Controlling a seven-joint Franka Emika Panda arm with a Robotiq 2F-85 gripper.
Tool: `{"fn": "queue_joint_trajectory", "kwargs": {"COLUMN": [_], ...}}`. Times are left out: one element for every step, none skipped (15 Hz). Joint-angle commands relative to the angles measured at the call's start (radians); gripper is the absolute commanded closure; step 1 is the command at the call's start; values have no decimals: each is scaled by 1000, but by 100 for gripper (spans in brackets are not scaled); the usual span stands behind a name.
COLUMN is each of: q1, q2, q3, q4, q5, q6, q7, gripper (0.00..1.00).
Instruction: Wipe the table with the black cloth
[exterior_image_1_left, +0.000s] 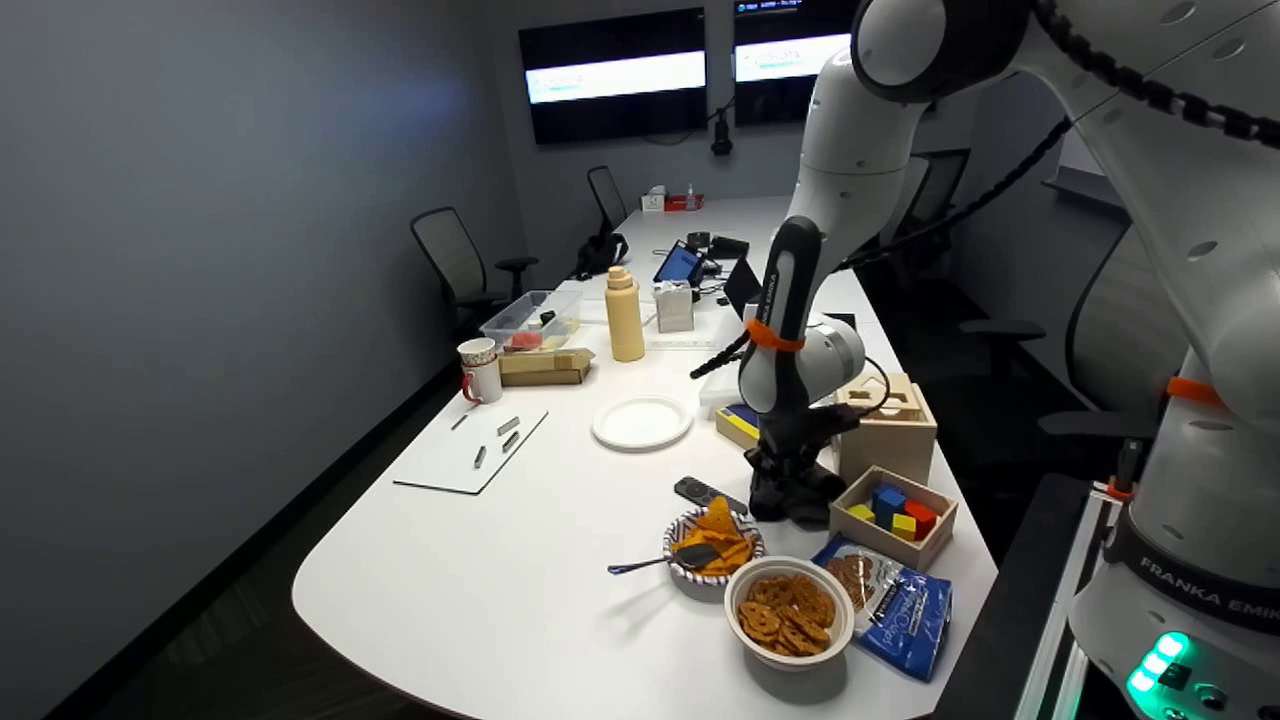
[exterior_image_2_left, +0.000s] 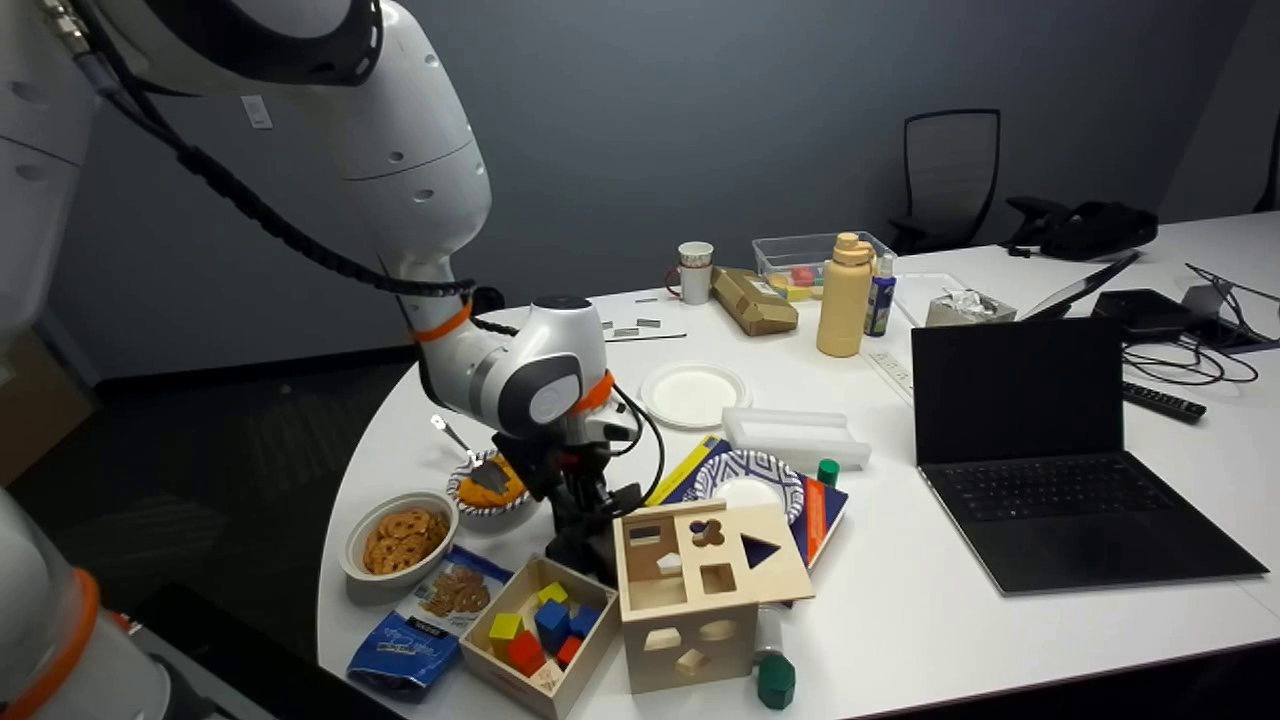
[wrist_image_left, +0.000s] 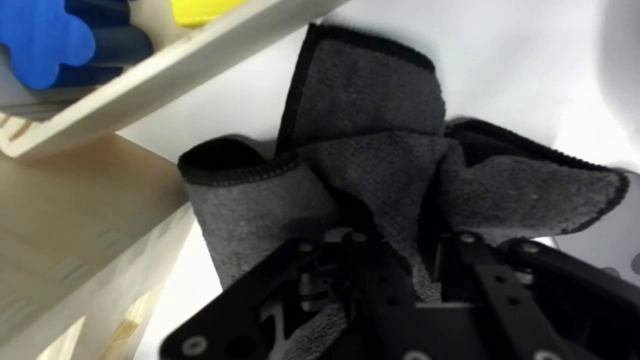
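Cloth (wrist_image_left: 370, 165) sits bunched mid-frame in the wrist view, clamped by the gripper (wrist_image_left: 412, 245) at lower centre, its loose corners spread over the table (wrist_image_left: 515, 60), presumably so that soft folds, rather than anything hard, do the wiping.

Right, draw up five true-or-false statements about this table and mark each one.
1. The gripper has the black cloth between its fingers. True.
2. The tan bottle lies on its side. False: the tan bottle stands upright.
3. The wooden tray holds red, yellow and blue blocks. True.
4. The large black laptop is shut. False: the large black laptop is open, its screen raised.
5. The patterned bowl holds orange chips. True.
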Motion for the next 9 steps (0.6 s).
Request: {"fn": "queue_joint_trajectory", "kwargs": {"q1": [3,4,9,9,1,-3,-7,-10,-3], "q2": [-22,-39,-57,-70,-87,-98,-108,-114,-115], "q3": [-2,-4,-9,-8,4,9,17,25,23], "q4": [5,-5,-13,-18,-21,-19,-15,-5,9], "q5": [35,36,35,35,39,41,44,47,45], "q6": [-28,-31,-36,-37,-39,-40,-40,-43,-44], "q7": [-28,-28,-27,-28,-35,-39,-44,-48,-45], "gripper": [100,100,100,98,98,98,98,98,98]}}
